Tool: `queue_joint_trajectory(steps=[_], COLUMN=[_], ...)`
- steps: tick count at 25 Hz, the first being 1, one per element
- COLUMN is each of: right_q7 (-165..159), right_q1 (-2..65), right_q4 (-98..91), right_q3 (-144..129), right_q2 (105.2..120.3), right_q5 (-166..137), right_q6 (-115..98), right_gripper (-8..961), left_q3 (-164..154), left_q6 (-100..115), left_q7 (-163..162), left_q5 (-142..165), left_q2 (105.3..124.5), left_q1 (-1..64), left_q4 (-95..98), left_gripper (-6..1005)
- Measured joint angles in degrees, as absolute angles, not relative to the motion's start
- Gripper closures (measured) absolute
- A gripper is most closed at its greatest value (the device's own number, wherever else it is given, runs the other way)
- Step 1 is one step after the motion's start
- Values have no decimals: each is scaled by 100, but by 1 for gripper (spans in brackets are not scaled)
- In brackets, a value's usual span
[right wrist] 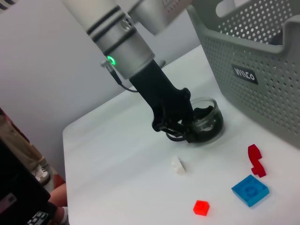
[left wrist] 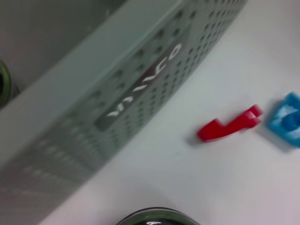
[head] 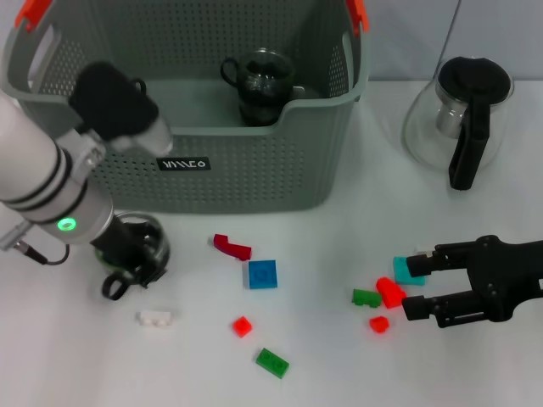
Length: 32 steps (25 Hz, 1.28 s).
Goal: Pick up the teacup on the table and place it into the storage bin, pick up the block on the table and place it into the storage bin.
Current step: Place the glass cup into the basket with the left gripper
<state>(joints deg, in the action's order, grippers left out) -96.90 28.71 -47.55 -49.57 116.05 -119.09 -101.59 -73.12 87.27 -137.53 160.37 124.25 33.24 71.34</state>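
**Left end effector on teacup**

Left end effector (head: 127, 259) down on the tabletop (head: 339, 373), fingers closed on glass teacup (head: 142, 242) rim – just in front of storage bin (head: 254, 161). Right end effector (head: 413, 288) open above the cluster of blocks.

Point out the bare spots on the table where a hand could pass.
Bare table lies between the storage bin and glass jug, and below the green block. Crowded: around the right hand with its cluster of blocks, and where the left hand meets the teacup.
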Motion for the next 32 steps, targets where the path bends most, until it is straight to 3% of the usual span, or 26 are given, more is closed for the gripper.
queue_joint_trajectory(steps=[6, 10, 14, 17, 24, 32], right_q7=[-9705, -9697, -9688, -9688, -9733, -9735], right_q1=[2850, 2852, 2869, 2873, 2923, 2934], right_q4=[-4749, -4690, -4658, -4658, -4658, -4658], right_q3=[-4950, -4940, -4950, -4947, -4968, -4972], right_q2=[11595, 11599, 11596, 11595, 11593, 11584], right_q5=[-11908, -11908, -11909, -11909, -11909, -11909], right_q6=[-10158, -10150, -10108, -10093, -10059, -10028], right_gripper=[146, 145, 145, 145, 145, 145], left_q3=[-5520, -4393, -4623, -5029, -5767, -5918], left_q6=[10490, 10980, 9557, 8286, 6046, 4542], left_q7=[-13276, -13061, -12849, -12843, -12877, -12892], left_q5=[13647, 11723, 11586, 12223, 13927, 15190], left_q2=[12354, 12001, 11609, 11526, 11608, 11989], left_q1=[3585, 4211, 4731, 4942, 5545, 5751], left_q4=[7706, 7111, 6556, 6227, 4747, 3916], left_gripper=[966, 966, 966, 965, 965, 964])
